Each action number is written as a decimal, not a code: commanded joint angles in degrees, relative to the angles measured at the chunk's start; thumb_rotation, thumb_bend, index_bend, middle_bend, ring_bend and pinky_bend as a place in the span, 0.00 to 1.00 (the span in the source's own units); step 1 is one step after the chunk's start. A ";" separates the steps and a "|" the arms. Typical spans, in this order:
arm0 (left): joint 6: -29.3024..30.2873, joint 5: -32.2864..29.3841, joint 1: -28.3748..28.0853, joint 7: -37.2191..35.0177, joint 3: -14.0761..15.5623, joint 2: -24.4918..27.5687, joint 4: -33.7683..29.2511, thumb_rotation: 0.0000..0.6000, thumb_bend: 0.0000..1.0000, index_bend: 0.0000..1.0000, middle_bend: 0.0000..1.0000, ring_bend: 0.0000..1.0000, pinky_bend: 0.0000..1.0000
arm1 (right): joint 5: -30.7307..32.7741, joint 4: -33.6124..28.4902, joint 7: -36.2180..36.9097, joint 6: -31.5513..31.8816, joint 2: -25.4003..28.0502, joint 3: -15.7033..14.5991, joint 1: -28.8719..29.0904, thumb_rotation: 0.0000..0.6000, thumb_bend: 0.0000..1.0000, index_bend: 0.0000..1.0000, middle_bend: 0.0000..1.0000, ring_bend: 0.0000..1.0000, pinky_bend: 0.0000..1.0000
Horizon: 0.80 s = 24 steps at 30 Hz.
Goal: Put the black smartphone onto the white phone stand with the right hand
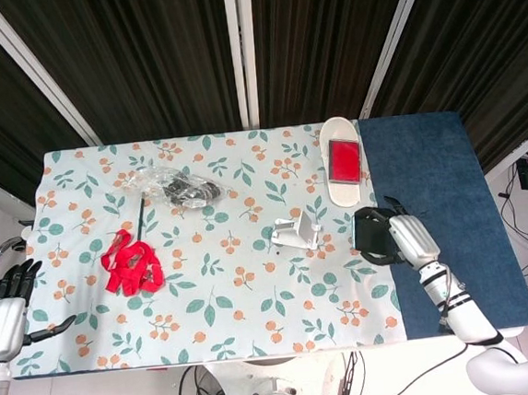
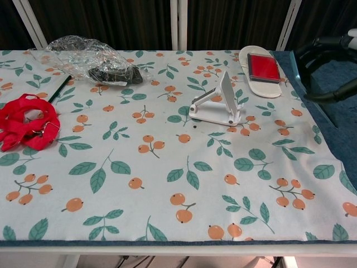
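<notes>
My right hand (image 1: 397,237) grips the black smartphone (image 1: 371,234) and holds it lifted above the table, just right of the white phone stand (image 1: 296,233). In the chest view the right hand (image 2: 329,67) and the phone (image 2: 313,89) show at the right edge, higher than the stand (image 2: 218,103), which stands unoccupied on the floral cloth. The left hand (image 1: 1,308) hangs off the table's left side, its fingers apart and holding nothing.
A white oval tray with a red box (image 1: 343,163) lies behind the stand. A crumpled plastic bag (image 1: 175,185) and a red strap (image 1: 129,263) lie to the left. A blue mat (image 1: 441,210) covers the table's right end.
</notes>
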 commanded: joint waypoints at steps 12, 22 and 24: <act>0.19 0.05 0.15 -0.42 0.02 0.18 0.31 0.41 0.02 0.05 0.05 0.05 0.17 | 4.61 -2.37 4.68 3.22 -11.84 7.64 1.48 1.00 0.33 0.73 0.41 0.47 0.06; -0.32 -0.33 0.09 -1.71 -0.09 0.48 1.13 0.41 0.02 0.05 0.05 0.05 0.17 | 7.49 6.09 6.70 2.34 -21.28 10.53 4.01 1.00 0.33 0.70 0.41 0.47 0.06; -0.32 -0.45 0.11 -1.98 -0.17 0.58 1.25 0.40 0.02 0.05 0.05 0.05 0.17 | 7.70 6.70 6.72 1.86 -22.05 10.63 4.28 1.00 0.33 0.70 0.40 0.47 0.06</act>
